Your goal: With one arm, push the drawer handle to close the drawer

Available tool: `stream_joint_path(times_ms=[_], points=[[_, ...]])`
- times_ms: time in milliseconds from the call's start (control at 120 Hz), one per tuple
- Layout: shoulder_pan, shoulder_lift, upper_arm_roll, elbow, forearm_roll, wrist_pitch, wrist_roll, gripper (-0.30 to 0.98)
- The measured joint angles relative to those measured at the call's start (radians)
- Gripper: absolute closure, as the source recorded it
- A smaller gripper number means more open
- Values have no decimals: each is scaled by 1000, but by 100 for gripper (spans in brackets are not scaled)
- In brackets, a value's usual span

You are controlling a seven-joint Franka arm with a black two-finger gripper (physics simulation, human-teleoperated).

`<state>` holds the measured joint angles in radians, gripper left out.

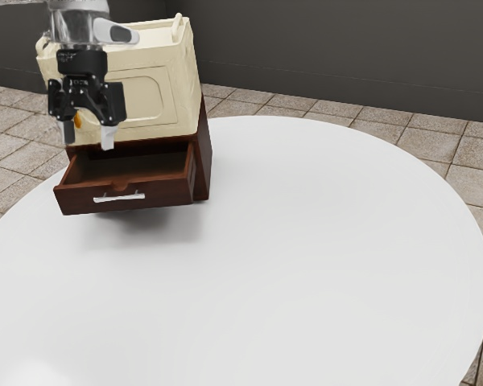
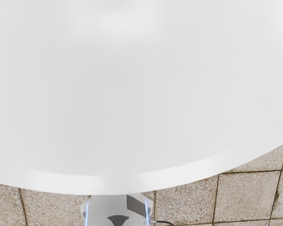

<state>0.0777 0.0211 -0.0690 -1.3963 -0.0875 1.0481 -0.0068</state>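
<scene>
— Here we are, live at the round white worktop, and the arm comes down from the exterior view's upper left!

— And look at that pose: the hand hangs nearly upright, with the end effector pointing down. Its fingertips are well apart, released, with nothing gripped between them.

— Where does that put it against the drawer?

— In the exterior view, it's above the drawer's left part, in front of the cream bin. How much depth lies between hand and bin, I cannot tell.

— Now the key player, the silver handle! It's on the drawer's near face, toward the exterior view's left, below and to the right of those fingertips. No contact there!

— And the drawer is out, folks! It juts toward the near side from the dark wooden cabinet, its inside on show, with the cream bin above.

— What about the wrist view?

— The camera looks down on a broad stretch of worktop, past its curved edge to the tiled floor. A pale grey unit with blue strips stands just beyond that edge.

— So: hand high, tips down, fingers spread, handle untouched, drawer open!
</scene>
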Motion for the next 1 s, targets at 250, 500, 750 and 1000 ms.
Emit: stream_joint_path(times_ms=[250, 500, 750, 1000], points=[[184, -313, -51, -563, -18, 364, -34, 2], [402, -395, -198, -846, -110, 634, -154, 47], [404, -217, -220, -835, -22, 892, -278, 70], [406, -22, -218, -684, 59, 1029, -366, 76]])
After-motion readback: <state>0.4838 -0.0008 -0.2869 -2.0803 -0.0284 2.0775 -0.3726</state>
